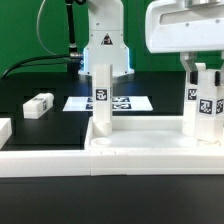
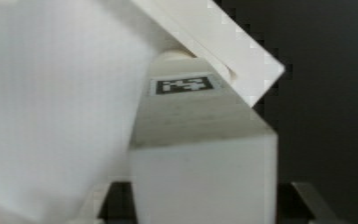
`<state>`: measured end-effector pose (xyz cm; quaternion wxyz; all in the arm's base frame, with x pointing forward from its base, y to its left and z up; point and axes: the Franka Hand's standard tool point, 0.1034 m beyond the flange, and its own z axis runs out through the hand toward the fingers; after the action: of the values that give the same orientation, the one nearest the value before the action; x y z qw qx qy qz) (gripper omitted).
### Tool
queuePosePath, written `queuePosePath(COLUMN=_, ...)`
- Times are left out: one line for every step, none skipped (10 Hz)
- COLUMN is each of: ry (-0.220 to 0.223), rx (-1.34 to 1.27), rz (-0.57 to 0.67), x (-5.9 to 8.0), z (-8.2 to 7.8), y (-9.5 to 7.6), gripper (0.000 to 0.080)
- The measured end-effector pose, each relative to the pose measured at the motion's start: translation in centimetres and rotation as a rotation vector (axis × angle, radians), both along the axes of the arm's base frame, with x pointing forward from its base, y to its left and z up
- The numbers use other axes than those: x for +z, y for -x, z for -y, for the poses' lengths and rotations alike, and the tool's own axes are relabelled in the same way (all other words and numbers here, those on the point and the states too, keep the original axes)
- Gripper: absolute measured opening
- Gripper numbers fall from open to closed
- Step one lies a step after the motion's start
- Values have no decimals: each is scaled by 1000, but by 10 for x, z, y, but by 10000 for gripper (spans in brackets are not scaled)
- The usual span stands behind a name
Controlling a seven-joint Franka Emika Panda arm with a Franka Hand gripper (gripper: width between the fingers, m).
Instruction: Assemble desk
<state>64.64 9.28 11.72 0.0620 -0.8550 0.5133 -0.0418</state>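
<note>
Desk top lies nearest, rim up, probably so that legs can stand in its corners. Left leg stands upright there. Gripper straddles the right leg, likely seating it; its fingers clamp it. Beyond, a spare leg lies on the table.
</note>
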Motion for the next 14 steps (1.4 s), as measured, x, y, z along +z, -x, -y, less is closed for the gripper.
queuePosePath(ry=-44, rx=-122, rz=-13, x=-1, z=2, y=1, gripper=294)
queuePosePath(ry=-96, rx=-269, rz=-32, x=-1, z=1, y=2, gripper=294)
queuePosePath(ry=-112, rx=-357, rz=-45, x=-1, z=0, y=2, gripper=294)
queuePosePath(ry=-128, rx=-479, rz=-58, x=-1, z=-5, y=2, gripper=294)
queuePosePath(ry=-140, rx=-567, rz=-66, x=0, z=-9, y=3, gripper=294)
queuePosePath(ry=-145, rx=-604, rz=-70, x=0, z=-9, y=3, gripper=294)
queuePosePath(ry=-147, rx=-631, rz=-72, x=0, z=-8, y=3, gripper=294)
queuePosePath(ry=-146, rx=-623, rz=-70, x=0, z=-8, y=2, gripper=294)
queuePosePath(ry=-139, rx=-578, rz=-67, x=0, z=-8, y=3, gripper=473)
queuePosePath(ry=-94, rx=-355, rz=-88, x=0, z=-5, y=8, gripper=473)
queuePosePath(ry=-56, rx=-158, rz=-76, x=1, z=-5, y=7, gripper=606)
queuePosePath(ry=-46, rx=-47, rz=-72, x=-3, z=-11, y=10, gripper=606)
queuePosePath(ry=-37, rx=-45, rz=-70, x=-4, z=-17, y=15, gripper=642)
queuePosePath(ry=-26, rx=51, rz=-61, x=-4, z=-14, y=13, gripper=642)
